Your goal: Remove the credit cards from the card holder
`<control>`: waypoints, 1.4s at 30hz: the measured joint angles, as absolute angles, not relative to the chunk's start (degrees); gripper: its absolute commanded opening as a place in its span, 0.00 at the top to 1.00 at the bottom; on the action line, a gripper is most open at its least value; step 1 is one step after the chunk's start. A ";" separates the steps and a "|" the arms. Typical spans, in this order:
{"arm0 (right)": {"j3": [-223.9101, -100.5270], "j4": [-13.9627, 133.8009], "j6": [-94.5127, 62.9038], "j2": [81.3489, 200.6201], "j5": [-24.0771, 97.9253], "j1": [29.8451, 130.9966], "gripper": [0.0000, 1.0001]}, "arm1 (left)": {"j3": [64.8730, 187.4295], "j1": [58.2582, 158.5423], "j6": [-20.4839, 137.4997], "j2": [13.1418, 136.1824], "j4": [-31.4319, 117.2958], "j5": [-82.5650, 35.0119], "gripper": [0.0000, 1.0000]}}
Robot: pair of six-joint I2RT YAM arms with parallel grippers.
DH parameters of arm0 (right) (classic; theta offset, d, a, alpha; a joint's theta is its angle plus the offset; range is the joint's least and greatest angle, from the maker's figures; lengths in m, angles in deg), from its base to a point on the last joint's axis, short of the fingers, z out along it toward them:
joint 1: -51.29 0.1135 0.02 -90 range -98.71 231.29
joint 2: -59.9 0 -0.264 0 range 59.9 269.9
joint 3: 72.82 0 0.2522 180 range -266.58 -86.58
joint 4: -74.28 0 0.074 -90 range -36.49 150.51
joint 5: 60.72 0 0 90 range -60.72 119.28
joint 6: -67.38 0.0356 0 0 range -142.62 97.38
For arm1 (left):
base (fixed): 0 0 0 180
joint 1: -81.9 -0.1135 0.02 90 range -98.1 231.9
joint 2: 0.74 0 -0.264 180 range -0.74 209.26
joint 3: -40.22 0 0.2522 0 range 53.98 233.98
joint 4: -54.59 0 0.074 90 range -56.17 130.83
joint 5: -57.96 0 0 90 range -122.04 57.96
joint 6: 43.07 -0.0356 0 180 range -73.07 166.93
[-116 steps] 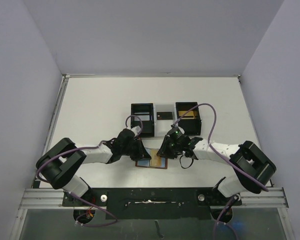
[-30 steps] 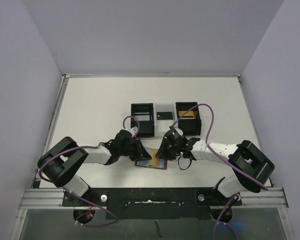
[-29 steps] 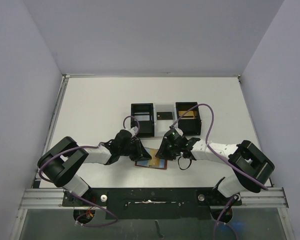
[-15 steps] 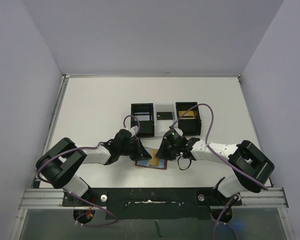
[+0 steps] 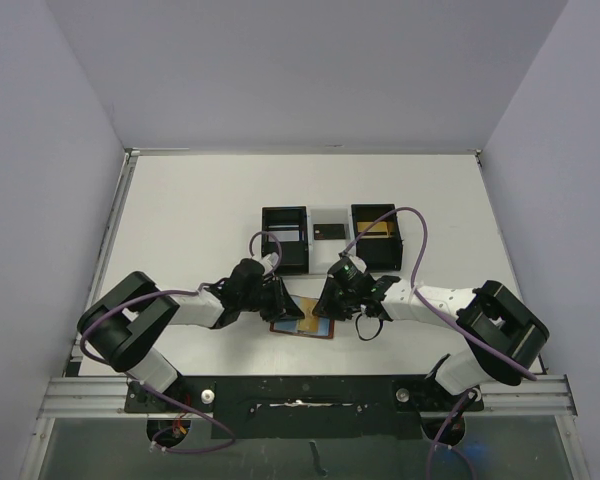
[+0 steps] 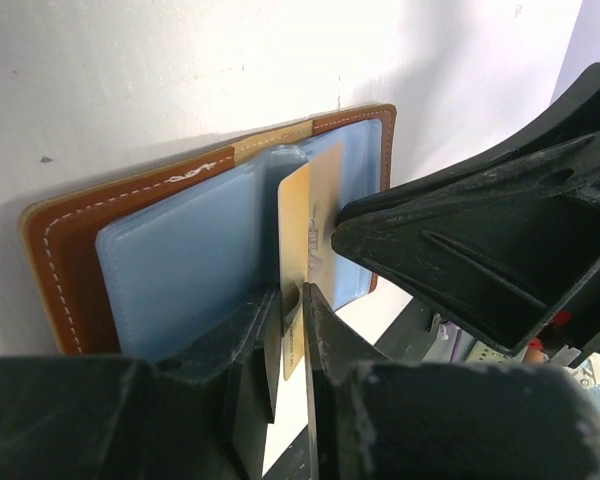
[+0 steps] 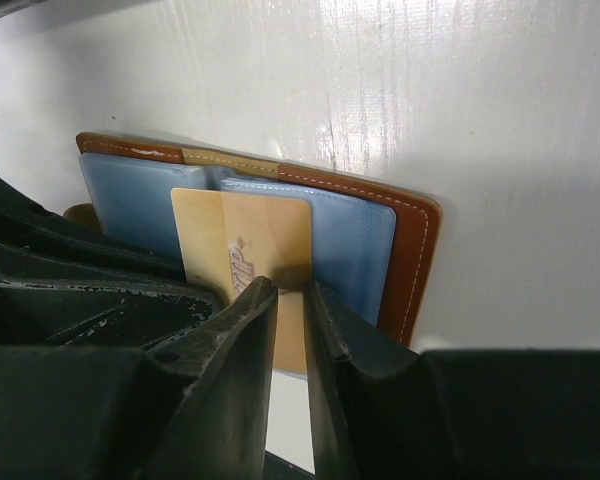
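card holder (image 5: 302, 326): open flat, near edge of surface (image 5: 180, 220); credit card (image 6: 302, 230): part-drawn, likely light, stiff, slick, take by exposed edge; left fingers (image 6: 250, 340) pinching it; right fingers (image 7: 242, 335) near-closed, grip unclear

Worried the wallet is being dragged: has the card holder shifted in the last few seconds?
No. In the top view, the card holder sits as far from the black tray as before.

Stitched leather card holder (image 7: 416, 262), smooth credit card (image 7: 242, 232)
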State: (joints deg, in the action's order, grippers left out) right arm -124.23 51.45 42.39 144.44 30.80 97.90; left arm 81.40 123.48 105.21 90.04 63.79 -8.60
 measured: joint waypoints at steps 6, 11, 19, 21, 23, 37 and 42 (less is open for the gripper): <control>-124.19 51.48 42.39 144.44 30.80 97.90 0.80 | 81.40 123.48 105.91 90.13 64.60 -8.07 1.00; -124.21 51.45 42.37 144.37 30.45 98.06 0.78 | 81.40 123.48 105.67 89.21 63.61 -8.66 1.00; -123.42 49.77 38.44 138.58 25.93 99.83 0.66 | 81.40 123.51 103.20 83.72 58.83 -11.94 1.00; -123.42 50.19 37.04 136.37 25.78 99.87 0.65 | 81.40 123.29 103.13 83.22 58.76 -12.14 1.00; -123.42 51.76 35.64 134.91 26.34 100.02 0.64 | 81.36 123.07 103.16 83.18 58.78 -12.18 1.00; -124.19 55.80 39.66 145.53 29.51 100.11 0.78 | 81.34 122.85 102.98 83.24 58.59 -12.16 1.00; -125.19 54.01 40.86 145.92 28.57 100.16 0.78 | 81.34 122.04 102.65 83.02 58.00 -11.87 1.00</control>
State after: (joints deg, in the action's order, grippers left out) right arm -125.19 54.01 40.86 145.92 28.57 100.16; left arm 81.34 122.04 102.65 83.02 58.00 -11.87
